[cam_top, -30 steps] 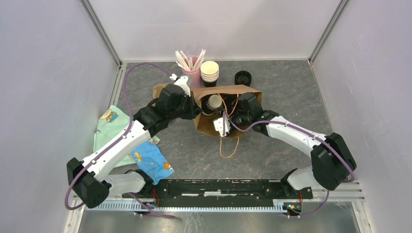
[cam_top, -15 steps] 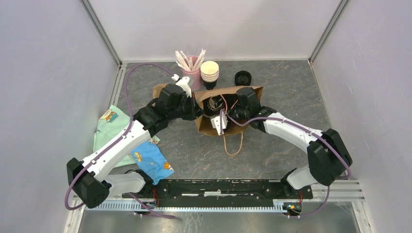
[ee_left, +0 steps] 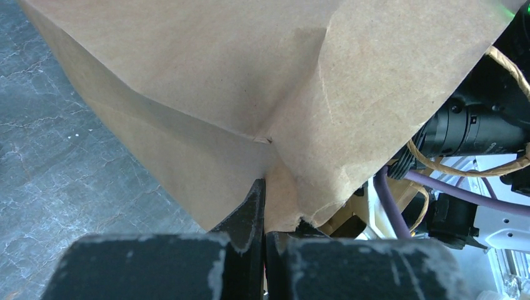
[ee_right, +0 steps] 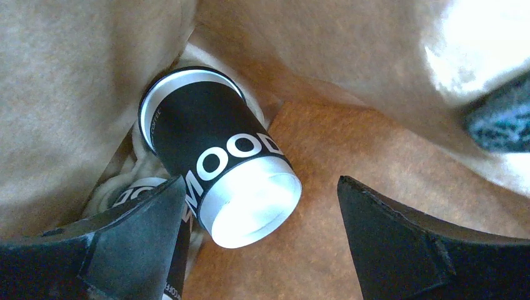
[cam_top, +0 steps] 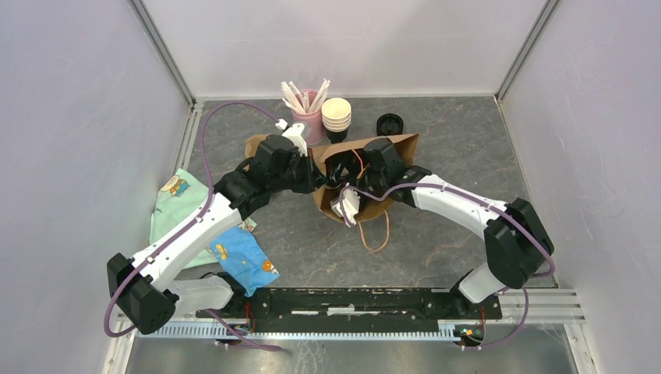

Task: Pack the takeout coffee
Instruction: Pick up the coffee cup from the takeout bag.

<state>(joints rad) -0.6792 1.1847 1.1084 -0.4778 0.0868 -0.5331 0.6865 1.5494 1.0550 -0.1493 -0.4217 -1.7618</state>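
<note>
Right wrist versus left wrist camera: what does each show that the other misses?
Right wrist only: the inside of the bag, with a black cup lettered MOOD lying tilted beyond the open right hand. Left wrist only: the left hand pinched shut on the bag's outer edge, the grey table, and a purple cable. Both: the brown paper of the bag.

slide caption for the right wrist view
Open right end effector over a black cup lying on its side inside the brown bag.
</note>
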